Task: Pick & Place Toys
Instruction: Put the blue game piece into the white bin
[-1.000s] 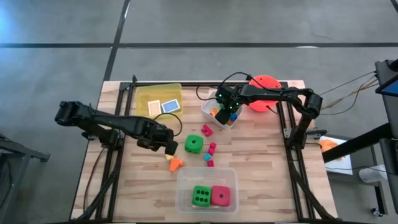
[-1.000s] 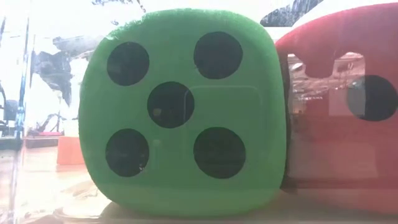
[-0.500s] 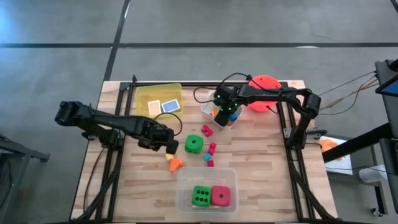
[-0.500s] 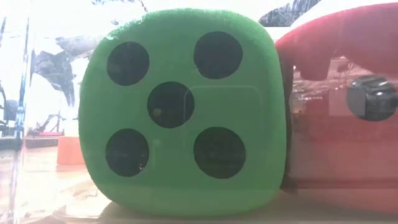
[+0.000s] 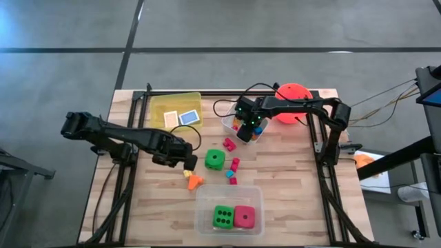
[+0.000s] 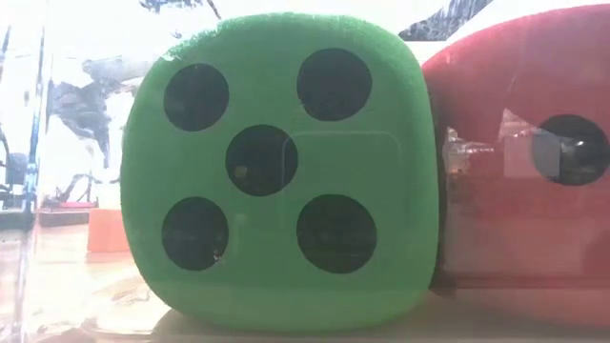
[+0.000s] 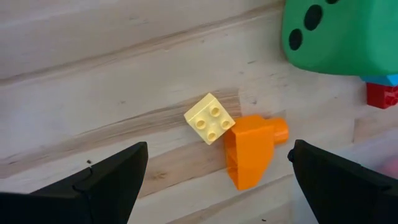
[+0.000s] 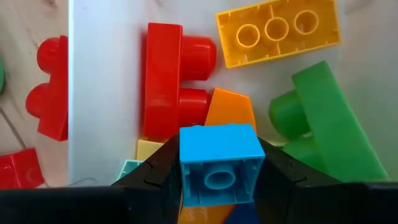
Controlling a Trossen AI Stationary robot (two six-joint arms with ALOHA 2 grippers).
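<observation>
Closest to the front edge of the wooden slat counter point(image 5: 289, 207) there's a clear rectangular plastic tub point(image 5: 204, 197) with two soft dotted dice side by side in it, a green one point(image 6: 276, 171) and a pink-red one point(image 6: 524, 162), touching each other.

A bit further in, a small pale yellow square block point(image 7: 209, 118) and a chunky orange plastic block point(image 7: 249, 149) sit right against each other on the wood. The left gripper point(image 5: 185, 160) hovers just over them with its fingers spread wide and nothing between them. Just beside it on the right sits a second green dotted die point(image 5: 215, 160), with a few loose little red and blue blocks point(image 5: 233, 169) scattered near it.

Further back, the right gripper point(image 8: 219, 165) is over the white rectangular tub point(image 8: 106, 93), fingers clamped on a light blue square block point(image 8: 221, 163). Below it in the tub lie a red block, a yellow flat brick, a green one and an orange one.

At the far side are a yellow tub point(image 5: 178, 105) holding a beige and a blue tile, and an orange round bucket point(image 5: 293, 93).
</observation>
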